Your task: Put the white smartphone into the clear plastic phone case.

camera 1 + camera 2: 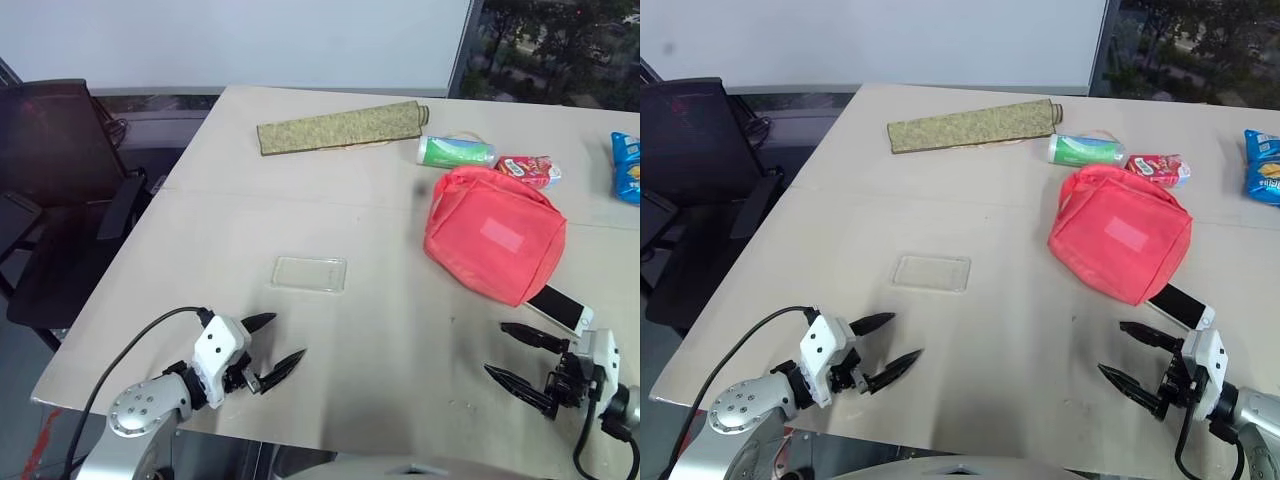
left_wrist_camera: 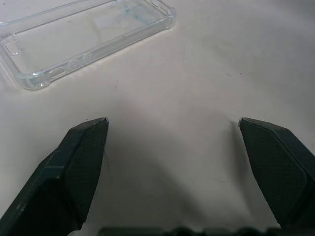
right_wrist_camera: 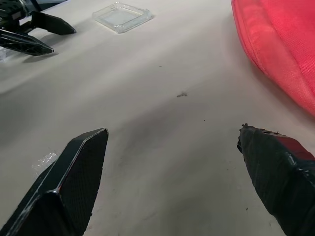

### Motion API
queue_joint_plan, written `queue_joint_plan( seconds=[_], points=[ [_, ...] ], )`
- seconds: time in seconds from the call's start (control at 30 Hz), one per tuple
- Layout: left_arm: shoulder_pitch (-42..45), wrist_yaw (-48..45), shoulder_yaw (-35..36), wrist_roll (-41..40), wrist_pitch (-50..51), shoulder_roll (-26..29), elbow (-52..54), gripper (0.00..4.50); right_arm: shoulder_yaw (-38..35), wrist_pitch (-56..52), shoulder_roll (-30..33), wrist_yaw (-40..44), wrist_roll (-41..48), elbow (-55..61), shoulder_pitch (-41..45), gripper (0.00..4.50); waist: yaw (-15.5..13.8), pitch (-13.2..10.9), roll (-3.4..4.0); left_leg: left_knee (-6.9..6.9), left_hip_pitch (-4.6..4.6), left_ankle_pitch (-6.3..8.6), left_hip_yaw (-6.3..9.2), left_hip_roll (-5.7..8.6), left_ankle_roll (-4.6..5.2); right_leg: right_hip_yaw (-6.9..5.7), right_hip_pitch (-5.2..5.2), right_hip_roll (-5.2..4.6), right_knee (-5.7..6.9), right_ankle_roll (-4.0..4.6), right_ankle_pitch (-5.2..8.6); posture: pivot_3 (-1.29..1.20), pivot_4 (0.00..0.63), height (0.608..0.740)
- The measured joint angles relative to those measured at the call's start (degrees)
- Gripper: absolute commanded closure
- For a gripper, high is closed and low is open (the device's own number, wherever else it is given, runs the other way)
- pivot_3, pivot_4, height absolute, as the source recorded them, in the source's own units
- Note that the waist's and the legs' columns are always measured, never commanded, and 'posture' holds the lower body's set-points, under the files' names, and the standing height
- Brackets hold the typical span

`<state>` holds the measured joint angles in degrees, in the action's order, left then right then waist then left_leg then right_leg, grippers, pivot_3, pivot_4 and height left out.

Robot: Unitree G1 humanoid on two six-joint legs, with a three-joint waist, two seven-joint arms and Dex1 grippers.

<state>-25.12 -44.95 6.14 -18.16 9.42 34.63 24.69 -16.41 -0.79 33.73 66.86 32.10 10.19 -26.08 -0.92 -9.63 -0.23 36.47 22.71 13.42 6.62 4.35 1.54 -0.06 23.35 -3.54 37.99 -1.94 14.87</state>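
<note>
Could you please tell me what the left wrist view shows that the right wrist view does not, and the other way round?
The left wrist view gives the close look at the clear plastic phone case: empty, lying flat, with its cut-outs visible, beyond the left gripper, jaws open. The right wrist view adds the red pouch and the right gripper, also open and holding nothing. Both show the case on the beige table.

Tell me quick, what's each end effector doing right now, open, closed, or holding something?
Left end effector: open, holding nothing, near the clear plastic phone case.
Right end effector: open, holding nothing, beside the white smartphone.
</note>
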Motion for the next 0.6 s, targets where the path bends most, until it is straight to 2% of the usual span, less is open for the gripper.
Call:
queue_joint_plan(
  seconds=[0.33,0.6],
  points=[
    [0.1,-3.3,1.1,-2.3,-0.4,0.9,-1.3,0.04,1.6,2.5,-1.6,0.0,-0.8,0.1,0.8,0.00,0.1,0.0,-0.01,0.00,0.01,0.00,-0.02,-0.02,0.00,0.00,0.00,0.01,-0.02,0.00,-0.01,0.00,0.150,0.740],
    [1.0,-5.6,2.6,-4.0,-0.3,1.4,-1.8,0.04,5.0,7.5,-3.2,-2.3,-4.6,4.0,4.6,0.00,0.1,0.0,-0.01,0.03,0.01,0.00,-0.03,-0.02,0.00,0.00,0.00,0.02,0.00,-0.02,-0.02,0.00,0.150,0.740]
  ],
)
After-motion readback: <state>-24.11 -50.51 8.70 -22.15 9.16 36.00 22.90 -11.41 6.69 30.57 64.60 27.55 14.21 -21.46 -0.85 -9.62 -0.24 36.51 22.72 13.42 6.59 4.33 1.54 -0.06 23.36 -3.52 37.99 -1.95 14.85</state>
